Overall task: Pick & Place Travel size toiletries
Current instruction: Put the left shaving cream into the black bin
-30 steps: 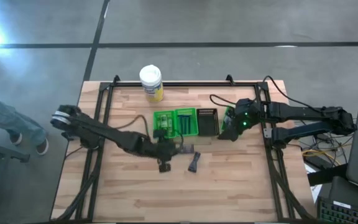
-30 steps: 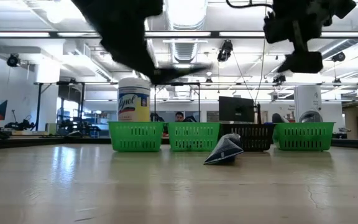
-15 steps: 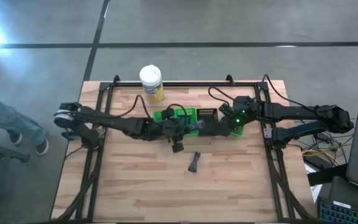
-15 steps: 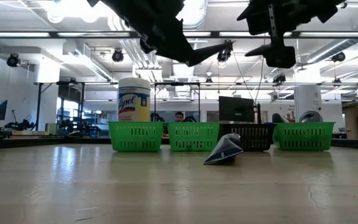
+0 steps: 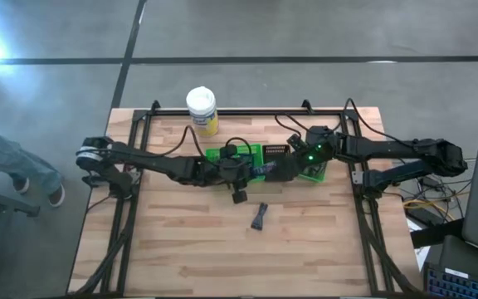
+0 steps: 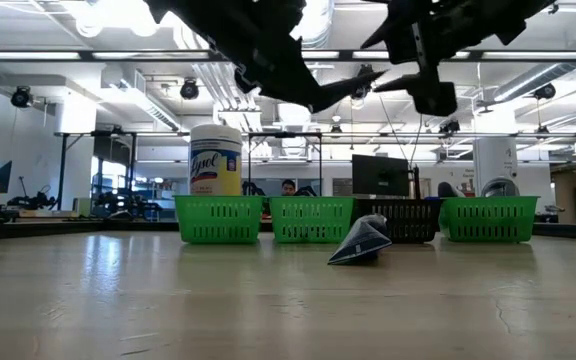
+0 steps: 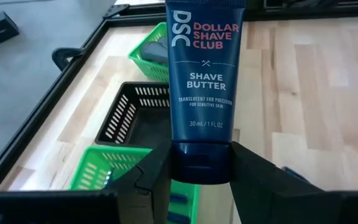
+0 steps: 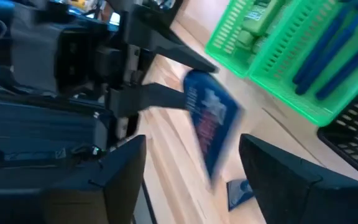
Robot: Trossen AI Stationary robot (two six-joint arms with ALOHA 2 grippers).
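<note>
My left gripper is shut on a dark blue tube labelled shave butter, held in the air just in front of the row of small trays. The tube also shows in the high view and the low view. My right gripper is open and hangs just to the right of the tube; in its own view its fingers stand apart with the tube ahead of them. A second dark tube lies flat on the table, nearer the front. My left gripper pinches the tube's cap end between its two fingers. The fingers come about level from the table's left and lie along the tube. The tube sticks straight out past the fingertips toward the right, lifted clear above the table.
Two green trays with green bottles and blue sticks, a black tray and another green tray stand in a row at the table's far middle. A white-lidded jar stands behind them. Bare wood lies toward the near edge.
My left gripper has carried the tube up and toward the far edge and the right, from near the table's middle to just in front of the trays. My right gripper has moved toward the table's left, closing in on the tube's free end.
</note>
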